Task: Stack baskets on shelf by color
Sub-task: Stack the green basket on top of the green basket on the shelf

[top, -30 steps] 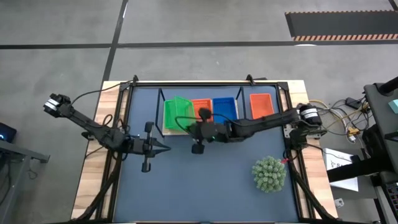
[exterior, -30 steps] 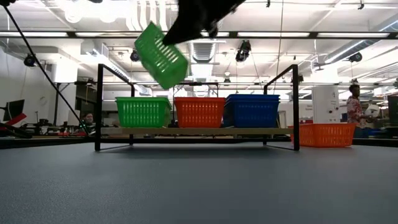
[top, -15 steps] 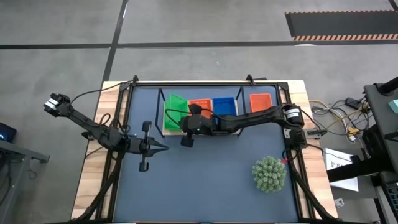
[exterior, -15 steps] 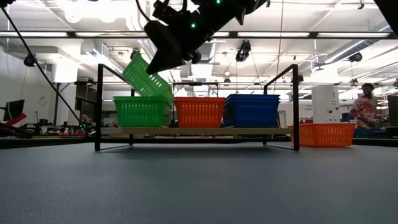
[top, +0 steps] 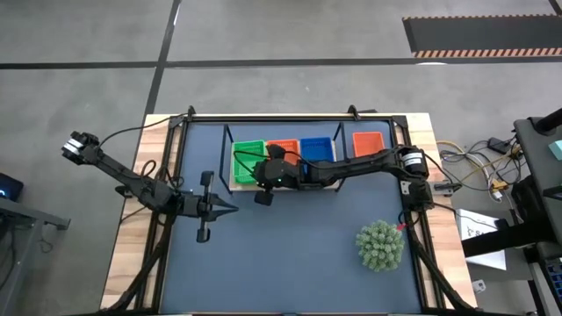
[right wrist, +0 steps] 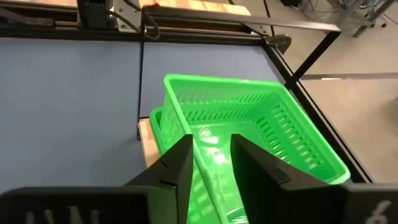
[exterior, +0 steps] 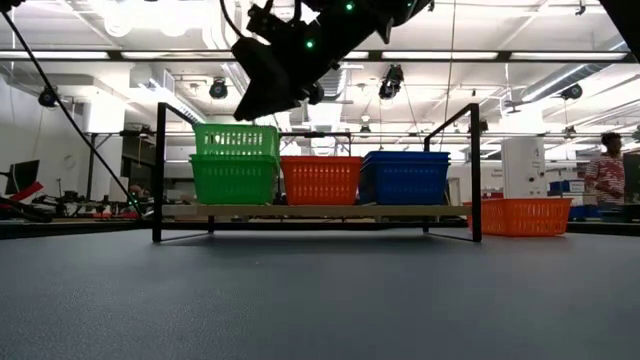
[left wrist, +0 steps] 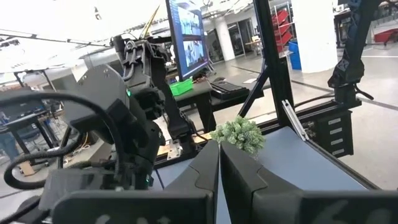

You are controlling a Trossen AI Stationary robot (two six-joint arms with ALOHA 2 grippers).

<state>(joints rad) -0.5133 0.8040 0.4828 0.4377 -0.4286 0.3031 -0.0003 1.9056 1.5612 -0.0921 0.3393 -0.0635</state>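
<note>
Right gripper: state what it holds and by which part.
Nothing. The right gripper stands open over the near rim of the top green basket, which sits on the green stack.

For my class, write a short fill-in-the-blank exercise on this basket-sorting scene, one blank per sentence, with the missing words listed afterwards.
1. On the shelf, the top green basket sits on another basket of ______ colour.
2. The stack between the green and blue baskets is ______.
3. A lone orange basket stands ______ the shelf, on the table mat.
4. The right gripper has its fingers ______ above the green stack.

Missing words: green; orange; beside; open
</note>
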